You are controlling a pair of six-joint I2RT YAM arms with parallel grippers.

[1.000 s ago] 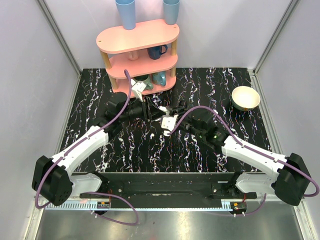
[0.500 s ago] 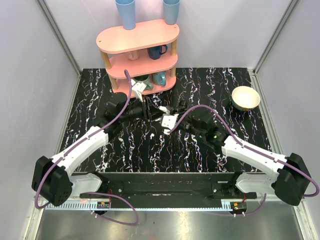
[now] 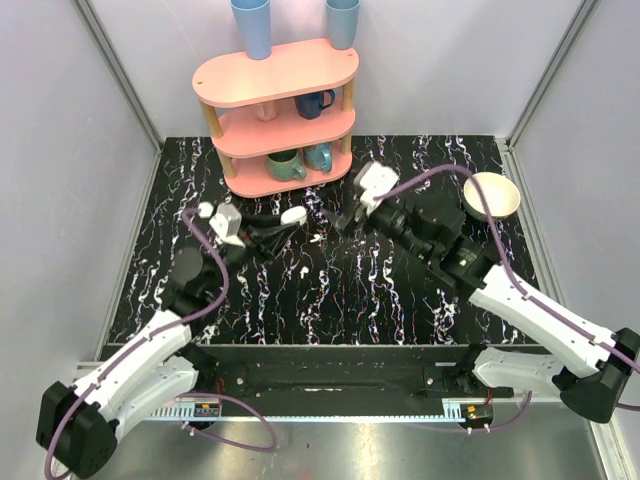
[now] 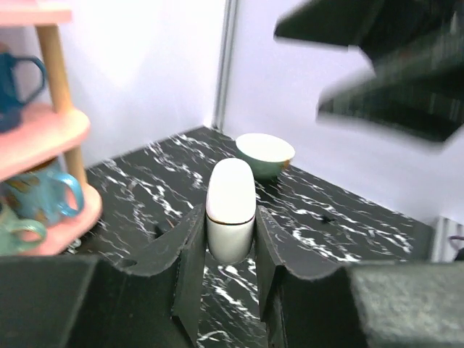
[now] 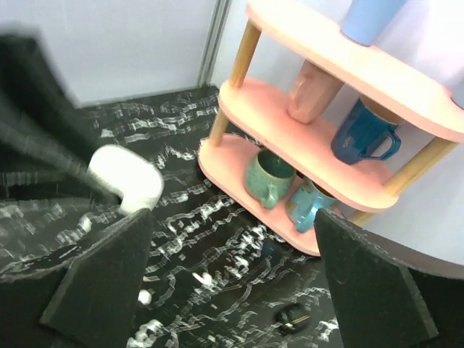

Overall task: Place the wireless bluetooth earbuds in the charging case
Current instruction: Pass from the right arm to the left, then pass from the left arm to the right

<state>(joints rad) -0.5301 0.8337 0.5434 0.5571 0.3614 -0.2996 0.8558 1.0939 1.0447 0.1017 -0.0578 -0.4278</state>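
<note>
Left gripper (image 4: 229, 233) clamps the closed charging case (image 4: 230, 190) above the worktop's (image 3: 400, 290) far middle. Right gripper (image 5: 232, 225) gapes wide, empty. Beneath it lie tiny white specks, possibly the earbuds (image 5: 205, 278), too blurred to confirm.

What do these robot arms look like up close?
The left arm and right arm are white shells with black joints and bases, each trailed by a purple cable. Their fingers are chunky matte black. A green light glows on the right arm.
</note>
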